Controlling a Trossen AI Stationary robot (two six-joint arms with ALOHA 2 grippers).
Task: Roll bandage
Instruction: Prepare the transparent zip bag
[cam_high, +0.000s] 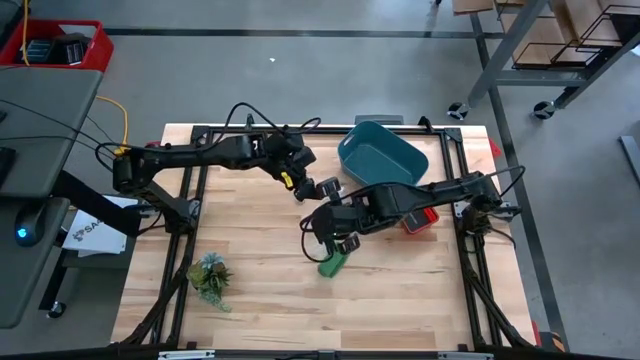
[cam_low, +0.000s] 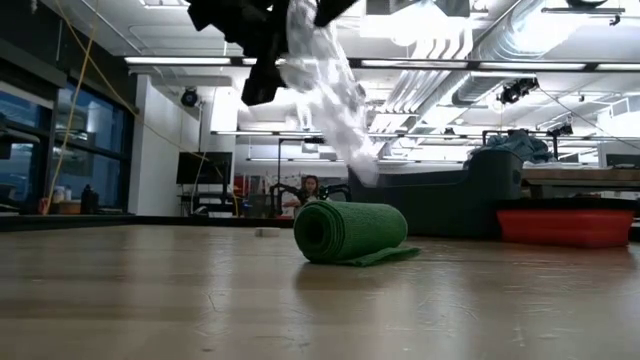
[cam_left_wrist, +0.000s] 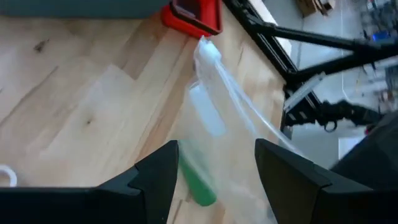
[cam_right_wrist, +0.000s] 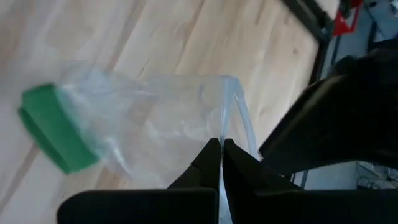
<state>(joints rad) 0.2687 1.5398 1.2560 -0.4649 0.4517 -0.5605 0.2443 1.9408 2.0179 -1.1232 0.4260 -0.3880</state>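
Green fabric, rolled up tight, is lying on the wooden table (cam_high: 260, 310) as a small bandage (cam_low: 350, 232), its loose tail trailing flat beneath it toward the side. Seen from overhead it is sitting near the table's middle, toward the front edge, partly covered by the right arm.

Hanging just above the roll is a clear plastic bag (cam_right_wrist: 168, 124), and the right gripper (cam_right_wrist: 222, 163) is pinching its upper edge with both fingers pressed together. How far the film is reaching down is hard to judge: in the table-level picture it is appearing only as a pale streak, its top lost behind dark arm parts that are cut off by the frame. In the right wrist picture the bandage is showing through and beside the bag as a blur.

The left gripper (cam_left_wrist: 216, 163) is hovering a little behind, near the teal bin (cam_high: 385, 155), its fingers standing about half open with nothing between them; the bag and roll are lying beyond them. A red box (cam_high: 420, 220) is peeking out from under the right arm, mostly hidden. A small leafy plant (cam_high: 210, 275) is sitting well apart, near the front left.
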